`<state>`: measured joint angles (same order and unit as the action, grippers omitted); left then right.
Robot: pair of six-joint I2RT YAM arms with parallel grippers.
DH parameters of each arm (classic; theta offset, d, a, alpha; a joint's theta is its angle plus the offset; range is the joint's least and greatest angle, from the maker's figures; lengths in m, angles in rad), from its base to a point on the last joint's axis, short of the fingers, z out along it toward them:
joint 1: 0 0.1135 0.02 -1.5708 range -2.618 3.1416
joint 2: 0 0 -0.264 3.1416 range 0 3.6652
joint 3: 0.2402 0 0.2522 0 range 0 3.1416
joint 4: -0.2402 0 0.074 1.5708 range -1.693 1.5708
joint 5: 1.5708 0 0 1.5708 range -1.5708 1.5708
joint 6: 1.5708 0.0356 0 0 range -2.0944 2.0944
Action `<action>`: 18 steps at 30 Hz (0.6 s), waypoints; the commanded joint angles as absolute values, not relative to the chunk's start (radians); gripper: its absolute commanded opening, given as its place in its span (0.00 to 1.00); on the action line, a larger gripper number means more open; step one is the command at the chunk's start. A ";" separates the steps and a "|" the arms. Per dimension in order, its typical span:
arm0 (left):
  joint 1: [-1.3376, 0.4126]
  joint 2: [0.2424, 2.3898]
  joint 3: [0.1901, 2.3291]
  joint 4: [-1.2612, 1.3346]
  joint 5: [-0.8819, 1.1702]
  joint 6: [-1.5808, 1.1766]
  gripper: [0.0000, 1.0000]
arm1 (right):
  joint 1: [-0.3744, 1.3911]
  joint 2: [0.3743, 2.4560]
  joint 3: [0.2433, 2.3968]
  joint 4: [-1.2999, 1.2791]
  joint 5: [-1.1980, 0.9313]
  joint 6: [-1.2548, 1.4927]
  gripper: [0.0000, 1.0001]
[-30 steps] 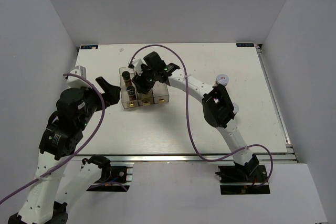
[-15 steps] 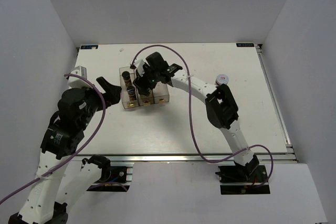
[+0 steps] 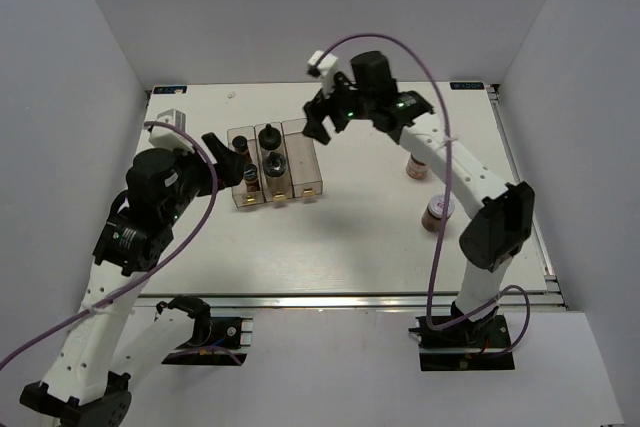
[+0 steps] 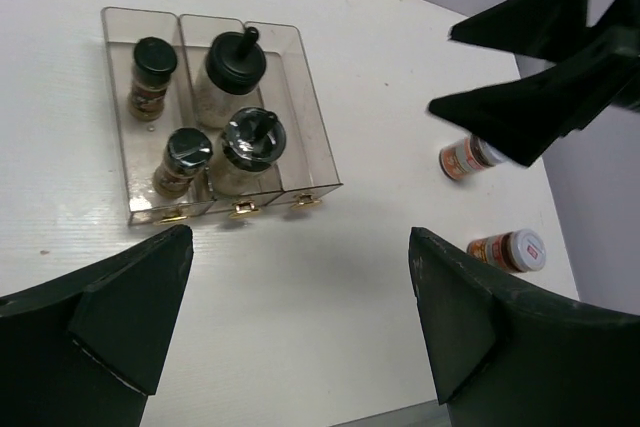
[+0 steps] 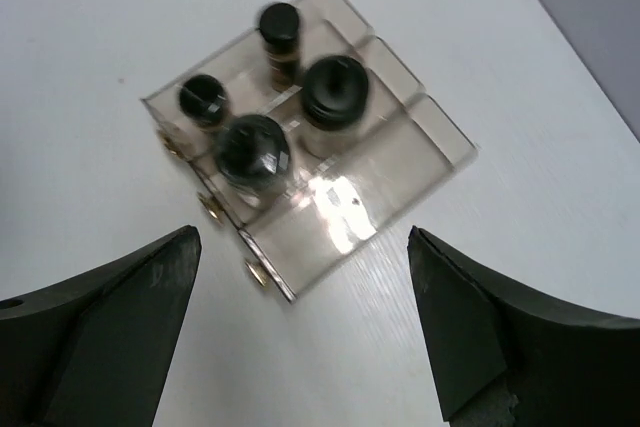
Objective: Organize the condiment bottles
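Note:
A clear three-compartment rack holds four black-capped condiment bottles: two in its left compartment and two in its middle one. Its right compartment is bare. They also show in the left wrist view and the right wrist view. Two white-lidded bottles with reddish contents stand on the table at right. My left gripper is open and empty beside the rack's left side. My right gripper is open and empty, raised above the rack's back right corner.
The white table is bounded by grey walls at the back and sides. A metal rail runs along its near edge. The two loose bottles also show in the left wrist view.
My right gripper has lifted off the rack's middle compartment and swung up toward the back right, empty. My left gripper has edged closer to the rack's left side.

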<state>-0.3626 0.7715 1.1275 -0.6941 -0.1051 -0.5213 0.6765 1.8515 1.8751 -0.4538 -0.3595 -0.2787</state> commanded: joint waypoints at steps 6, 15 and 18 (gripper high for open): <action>-0.360 0.906 1.121 -0.502 0.129 -0.492 0.96 | 0.382 1.634 1.668 -0.480 -0.281 -0.164 0.89; -0.360 1.008 1.088 -0.385 0.256 -0.509 0.95 | 0.152 1.585 1.459 -0.459 -0.195 -0.161 0.89; -0.362 1.025 1.083 -0.376 0.268 -0.515 0.95 | 0.135 1.626 1.440 -0.453 -0.135 -0.201 0.89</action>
<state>-0.3626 1.0279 1.0863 -0.4305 0.2157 -0.5091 0.1383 1.6058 1.4467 -0.4755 -0.2012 -0.1711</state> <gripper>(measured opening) 0.951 0.894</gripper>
